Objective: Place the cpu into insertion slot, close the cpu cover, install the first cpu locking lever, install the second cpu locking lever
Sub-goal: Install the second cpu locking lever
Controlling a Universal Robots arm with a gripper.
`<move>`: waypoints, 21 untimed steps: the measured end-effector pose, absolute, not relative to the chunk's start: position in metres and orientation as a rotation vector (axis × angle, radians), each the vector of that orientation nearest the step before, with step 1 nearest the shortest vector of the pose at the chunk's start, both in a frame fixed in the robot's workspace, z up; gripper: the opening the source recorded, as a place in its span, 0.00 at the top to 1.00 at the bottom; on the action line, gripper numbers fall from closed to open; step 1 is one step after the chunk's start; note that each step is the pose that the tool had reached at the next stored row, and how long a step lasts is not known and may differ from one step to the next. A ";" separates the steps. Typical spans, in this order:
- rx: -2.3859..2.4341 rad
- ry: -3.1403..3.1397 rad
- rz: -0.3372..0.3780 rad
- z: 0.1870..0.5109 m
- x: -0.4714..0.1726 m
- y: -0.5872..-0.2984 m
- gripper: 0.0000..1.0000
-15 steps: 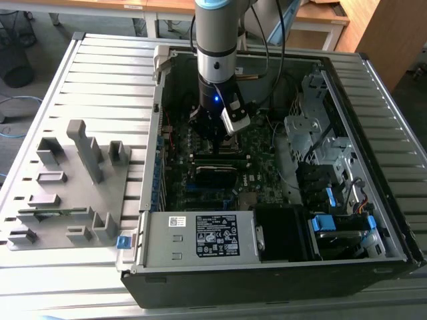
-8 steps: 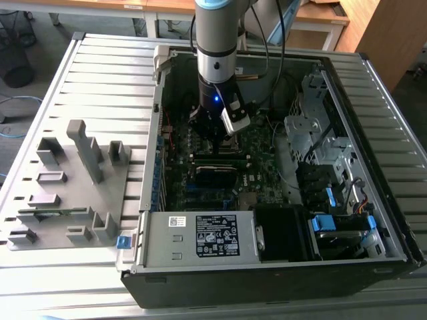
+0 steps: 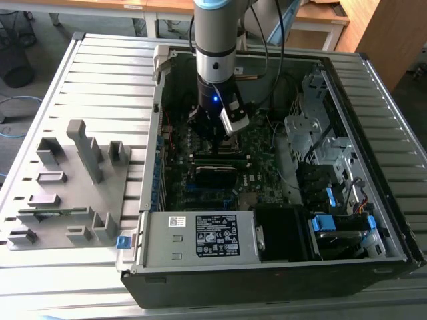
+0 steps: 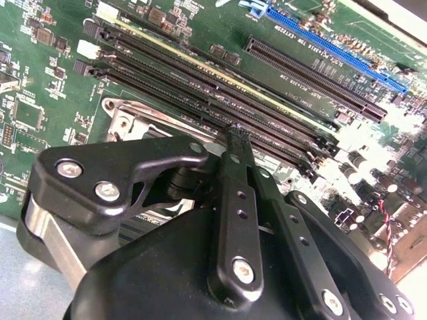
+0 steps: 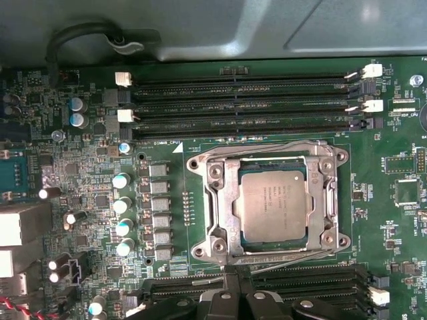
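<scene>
The black two-finger gripper (image 4: 230, 143), fingers pinched together and empty, hovers at six o'clock of the seated dull silver-grey square cpu (image 5: 273, 203), framed by the thin, stiff silver metal cpu cover (image 5: 220, 200), probably best pushed at its rim.

Lab or workshop: slatted metal bench (image 3: 100, 73), open computer case (image 3: 267, 267), wooden desks (image 3: 320, 20).

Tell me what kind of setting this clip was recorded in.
Probably a lab or workshop test bench: an opened computer case lies on a slatted metal table, a grey fixture block beside it, with wooden desks behind.
</scene>
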State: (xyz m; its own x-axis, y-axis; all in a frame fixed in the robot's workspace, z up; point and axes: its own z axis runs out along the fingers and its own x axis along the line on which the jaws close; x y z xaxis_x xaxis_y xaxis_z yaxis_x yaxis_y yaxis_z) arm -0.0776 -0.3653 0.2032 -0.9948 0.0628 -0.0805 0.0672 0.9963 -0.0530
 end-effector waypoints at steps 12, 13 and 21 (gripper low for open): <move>0.100 3.060 -0.070 0.203 -0.081 -0.365 0.90; 0.100 3.060 -0.069 0.203 -0.082 -0.365 0.90; 0.101 3.061 -0.061 0.203 -0.086 -0.365 0.90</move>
